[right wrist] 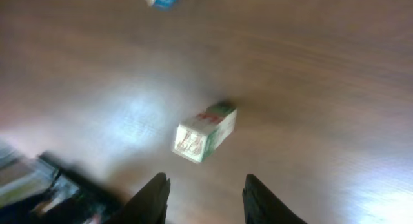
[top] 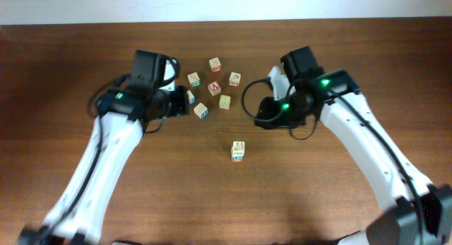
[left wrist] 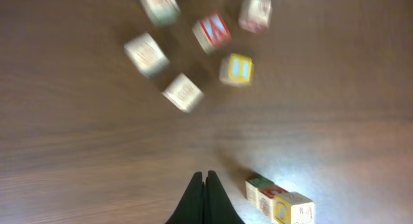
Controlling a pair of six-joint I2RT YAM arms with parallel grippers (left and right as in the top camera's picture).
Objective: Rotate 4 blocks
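- The joined group of pale wooden alphabet cubes (top: 238,151) sits alone toward the front middle of the dark wooden table (top: 339,202), well apart from the others. Its cubes touch face to face, with green, red and yellow edges showing. You cannot tell from these views whether it is a stack or a lying row.
- The right gripper (right wrist: 205,199) has its fingers spread with nothing between them. It points at that group from well above it, which looks like a line-up for a straddling grasp.
- The left gripper (left wrist: 205,197) has its fingers pressed together and holds nothing. It hangs at the left edge of the loose cluster, moving fast.
- The loose cluster lies farther back: the yellow-faced cube (top: 224,102), the red-lettered cube (top: 215,88) and the teal-bordered cube (top: 201,110), with several more around them.
- Expect trouble there: those cubes lie near one another, so spread fingers may nudge a neighbour. Both arms also flank the same small patch.
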